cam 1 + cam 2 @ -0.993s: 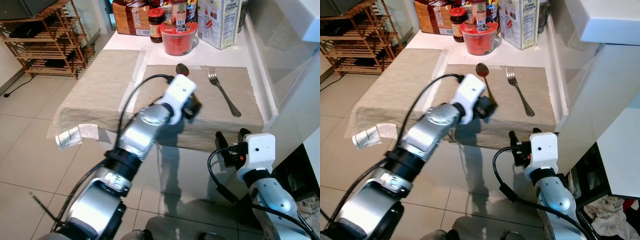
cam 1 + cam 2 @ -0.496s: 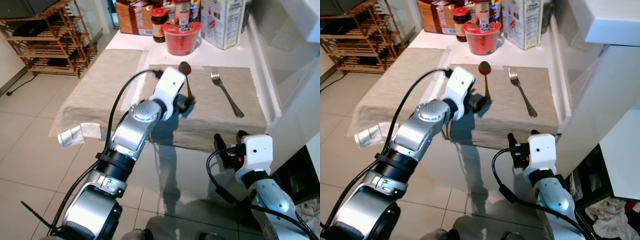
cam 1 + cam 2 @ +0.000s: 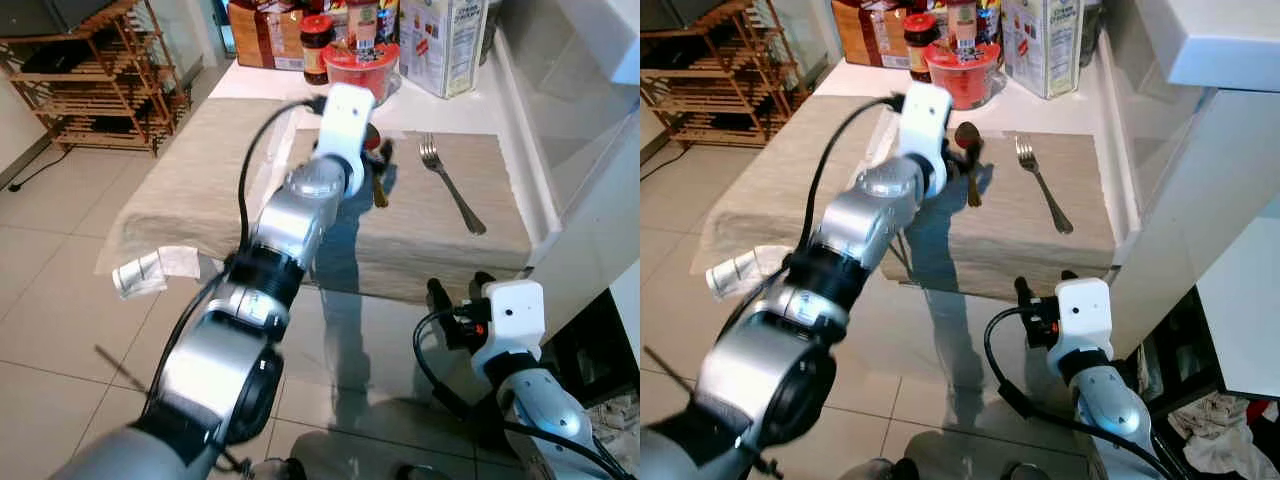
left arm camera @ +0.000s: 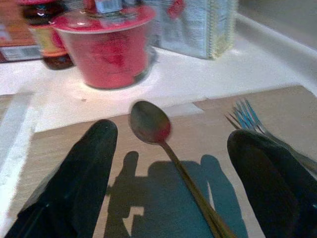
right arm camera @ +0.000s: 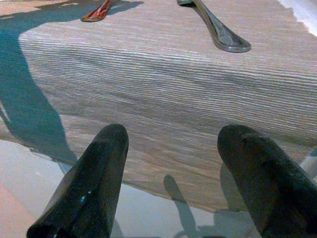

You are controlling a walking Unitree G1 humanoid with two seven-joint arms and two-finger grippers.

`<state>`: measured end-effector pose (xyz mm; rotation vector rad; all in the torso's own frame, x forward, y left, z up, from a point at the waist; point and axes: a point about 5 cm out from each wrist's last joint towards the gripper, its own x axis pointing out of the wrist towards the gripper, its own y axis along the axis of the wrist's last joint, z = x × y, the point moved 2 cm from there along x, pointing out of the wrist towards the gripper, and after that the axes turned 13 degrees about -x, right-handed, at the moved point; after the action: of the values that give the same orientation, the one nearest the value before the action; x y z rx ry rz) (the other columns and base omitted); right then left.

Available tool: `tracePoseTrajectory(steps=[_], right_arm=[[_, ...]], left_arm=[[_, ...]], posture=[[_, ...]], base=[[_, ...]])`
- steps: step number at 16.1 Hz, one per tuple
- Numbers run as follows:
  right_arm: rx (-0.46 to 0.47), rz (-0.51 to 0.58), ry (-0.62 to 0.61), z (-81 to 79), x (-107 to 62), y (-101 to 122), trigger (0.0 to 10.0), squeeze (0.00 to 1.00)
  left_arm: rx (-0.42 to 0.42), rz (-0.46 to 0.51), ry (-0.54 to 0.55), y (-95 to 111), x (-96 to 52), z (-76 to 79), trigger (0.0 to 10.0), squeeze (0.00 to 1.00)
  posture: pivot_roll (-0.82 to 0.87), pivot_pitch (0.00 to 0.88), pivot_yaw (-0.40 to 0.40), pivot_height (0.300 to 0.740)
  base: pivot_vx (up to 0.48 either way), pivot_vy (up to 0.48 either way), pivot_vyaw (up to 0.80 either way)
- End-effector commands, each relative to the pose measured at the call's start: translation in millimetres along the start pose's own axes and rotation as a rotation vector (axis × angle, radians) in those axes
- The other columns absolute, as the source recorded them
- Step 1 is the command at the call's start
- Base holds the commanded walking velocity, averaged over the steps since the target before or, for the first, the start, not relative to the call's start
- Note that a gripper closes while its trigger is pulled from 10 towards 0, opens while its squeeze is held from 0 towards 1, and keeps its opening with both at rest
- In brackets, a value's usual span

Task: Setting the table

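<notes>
Table [image 3: 250, 85]: white top, two beige placemats side by side.
Right placemat [image 3: 440, 235]: carries spoon and fork, apart, handles toward near edge.
Spoon [image 4: 148, 122]: bowl toward far edge, near red cup [image 4: 106, 47].
Fork [image 3: 447, 183]: toward right edge.
Left hand [image 4: 171, 168]: spread, hovering astride the spoon.
Right hand [image 5: 171, 173]: spread, empty, off near edge.
</notes>
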<state>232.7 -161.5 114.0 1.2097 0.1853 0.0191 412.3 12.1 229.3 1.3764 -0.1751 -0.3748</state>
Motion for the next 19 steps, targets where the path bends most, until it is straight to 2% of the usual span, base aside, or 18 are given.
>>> tracePoseTrajectory(steps=[1,6,9,12,19], right_arm=[[-0.005,0.011,0.004,0.5,-4.3,4.1,10.0,0.00],[0.004,0.016,0.006,-0.7,-14.0,5.4,10.0,0.00],[0.011,0.012,-0.002,-4.5,-15.6,5.7,10.0,0.00],[0.009,0.009,-0.005,-4.8,-16.8,5.3,10.0,0.00],[0.014,0.010,-0.001,-9.4,-14.3,5.9,10.0,0.00]], left_arm=[[-0.020,-0.003,0.057,0.7,4.2,-4.5,10.0,0.00],[-0.064,-0.024,0.077,1.6,10.4,0.8,10.0,0.00],[-0.047,-0.041,0.032,-7.3,12.7,18.4,10.0,0.00],[-0.049,-0.053,0.019,-12.1,13.1,21.6,10.0,0.00],[0.014,-0.110,0.032,-34.7,11.5,13.1,10.0,0.00]], posture=[[-0.18,0.117,0.104,0.740],[-0.20,0.135,0.126,0.740],[-0.21,0.141,0.137,0.740],[-0.22,0.139,0.140,0.740],[-0.22,0.123,0.143,0.740]], base=[[0.000,0.000,0.00],[0.000,0.000,0.00],[0.000,0.000,0.00],[0.000,0.000,0.00],[0.000,0.000,0.00]])
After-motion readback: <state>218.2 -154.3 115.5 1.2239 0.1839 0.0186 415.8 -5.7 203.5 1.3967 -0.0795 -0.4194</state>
